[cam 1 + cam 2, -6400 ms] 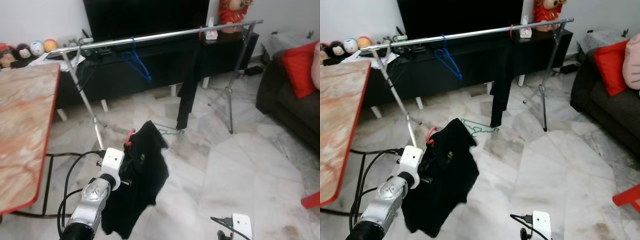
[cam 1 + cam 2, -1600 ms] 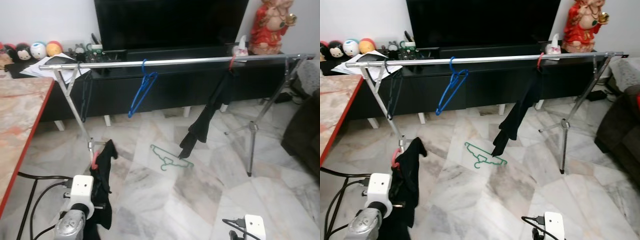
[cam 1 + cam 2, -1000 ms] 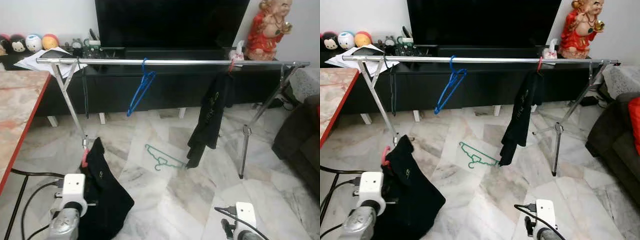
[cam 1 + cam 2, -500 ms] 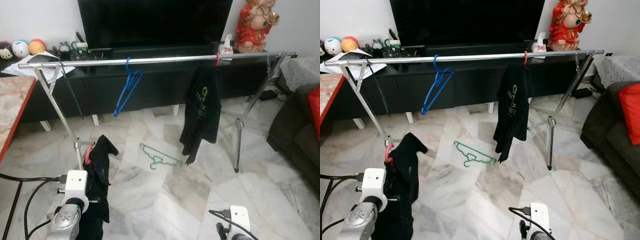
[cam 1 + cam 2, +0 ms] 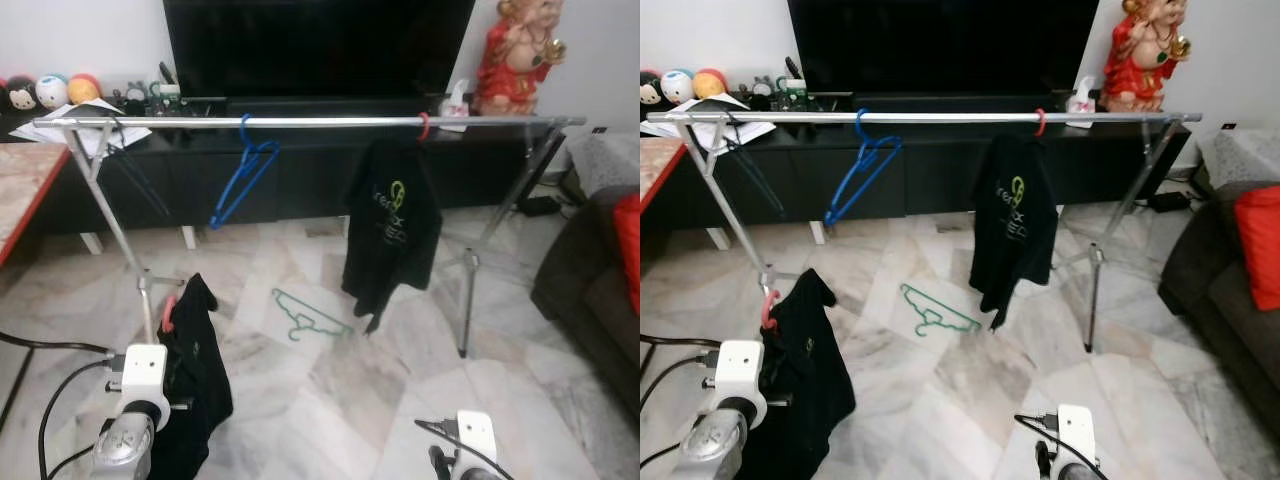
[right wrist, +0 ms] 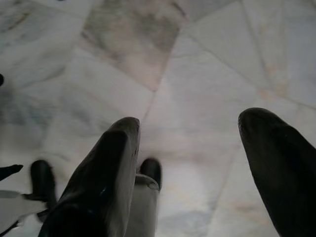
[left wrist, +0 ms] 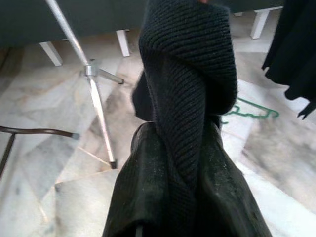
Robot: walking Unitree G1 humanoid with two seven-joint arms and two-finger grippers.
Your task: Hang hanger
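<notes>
The left hand (image 5: 175,385) is gripping a red hanger (image 5: 170,312) draped with a black garment (image 5: 195,360), low near the floor. The rail (image 5: 300,123) is lying crosswise, ahead and well above. The right hand (image 6: 190,163) is hanging spread apart, idle.

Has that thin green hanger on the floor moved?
No. The thin green hanger stays on the same pale marble tile, between the legs of the silver clothes rack.
</notes>
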